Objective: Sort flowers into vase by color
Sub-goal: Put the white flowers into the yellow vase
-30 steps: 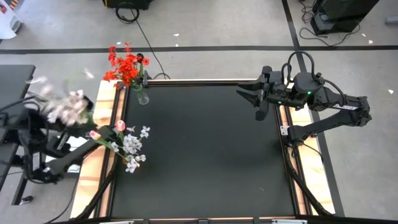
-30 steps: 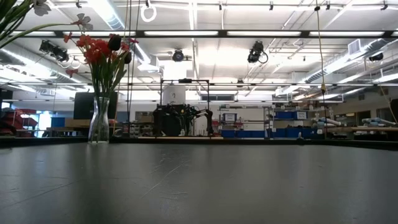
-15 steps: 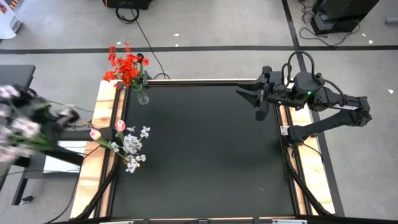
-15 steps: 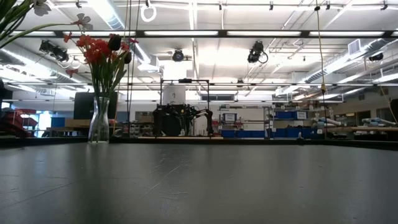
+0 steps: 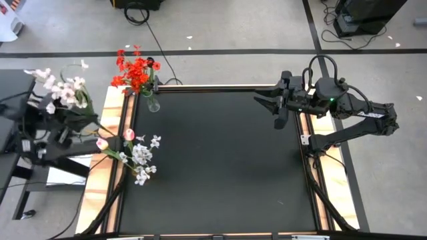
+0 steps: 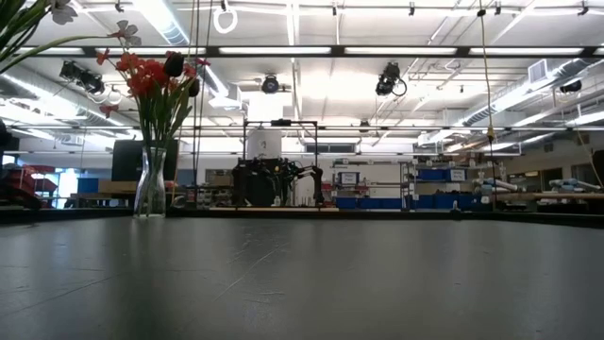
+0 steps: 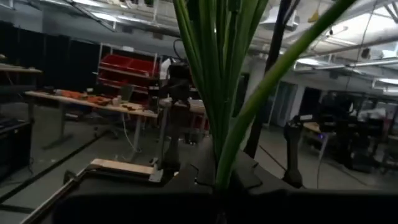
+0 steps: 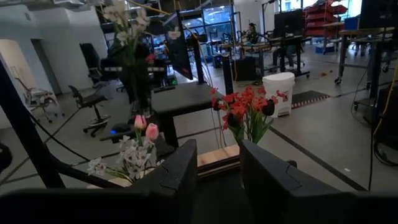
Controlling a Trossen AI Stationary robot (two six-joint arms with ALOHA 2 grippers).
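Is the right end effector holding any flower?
No, the right end effector hovers open and empty over the table's far right part.

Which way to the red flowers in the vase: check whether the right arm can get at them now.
Probably yes: the right gripper hovers open over bare table, nothing standing between it and the red flowers, though they sit far across.

Two vases (image 5: 153,103); two pink tulips (image 5: 102,143); two arms (image 5: 347,107).

Wide open dark counter (image 5: 220,167) across the middle and right; only a vase of red flowers (image 5: 137,72) and a vase of white and pink flowers (image 5: 137,157) crowd its left edge.
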